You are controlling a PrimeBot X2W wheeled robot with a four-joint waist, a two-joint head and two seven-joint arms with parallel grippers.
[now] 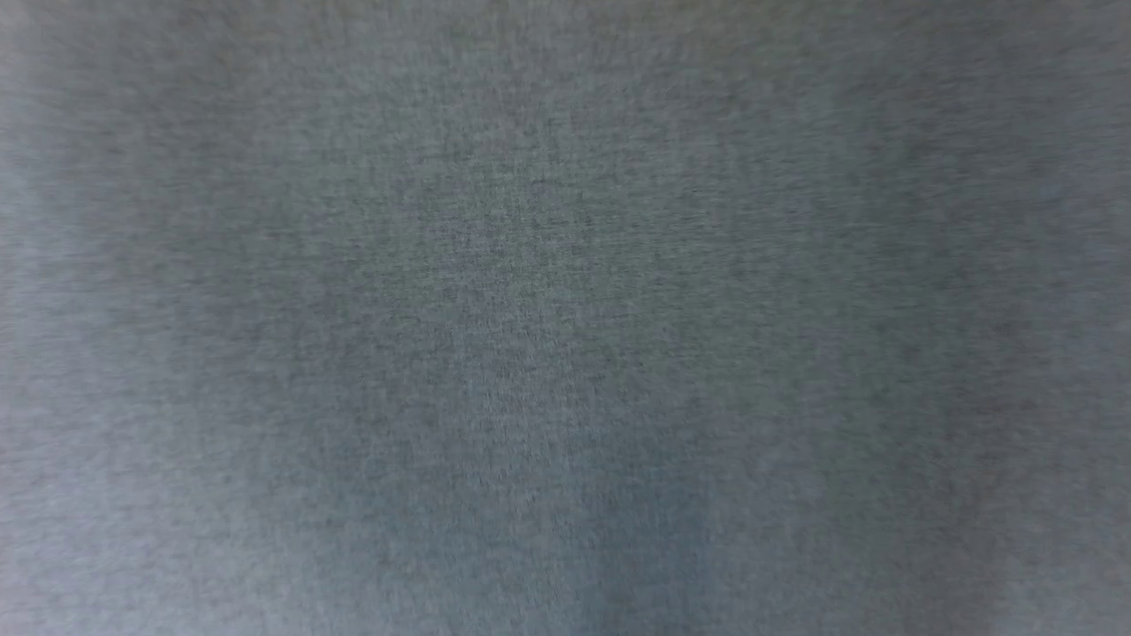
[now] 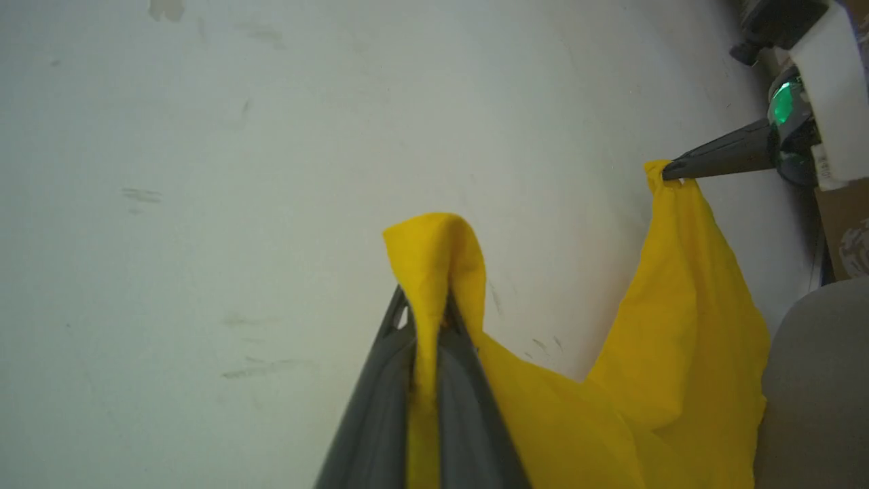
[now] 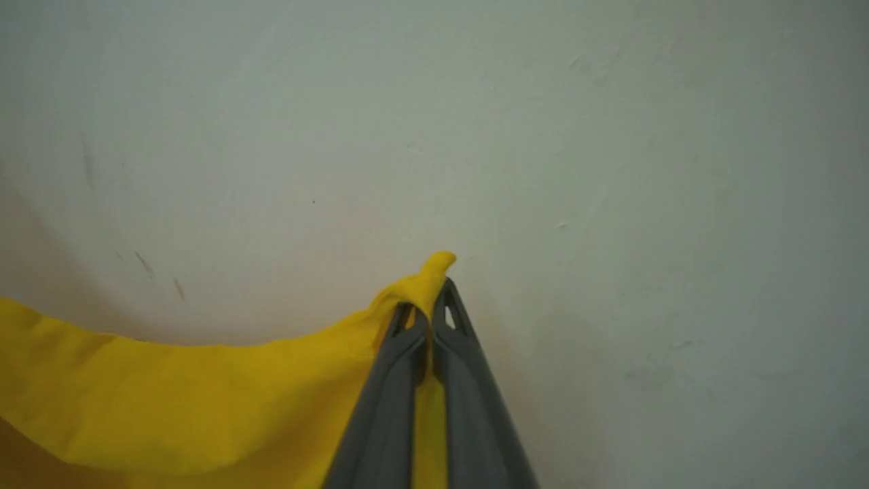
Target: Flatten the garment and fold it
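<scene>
The garment [image 2: 679, 353] is plain mustard-yellow cloth, held up in front of a pale surface. My left gripper [image 2: 426, 305] is shut on one bunched corner of it, and a tuft of cloth pokes out above the fingertips. My right gripper [image 2: 669, 171] shows at the far right of the left wrist view, pinching another corner. Between the two grips the cloth sags. In the right wrist view my right gripper [image 3: 429, 299] is shut on the garment [image 3: 170, 401], which hangs away to the left. No print is visible.
The head view is a blurred grey fabric-like surface [image 1: 565, 318] right up against the camera. A pale scuffed surface [image 2: 237, 204] lies behind the cloth. A grey rounded shape [image 2: 821, 380] and a brown box [image 2: 845, 231] sit at the right edge.
</scene>
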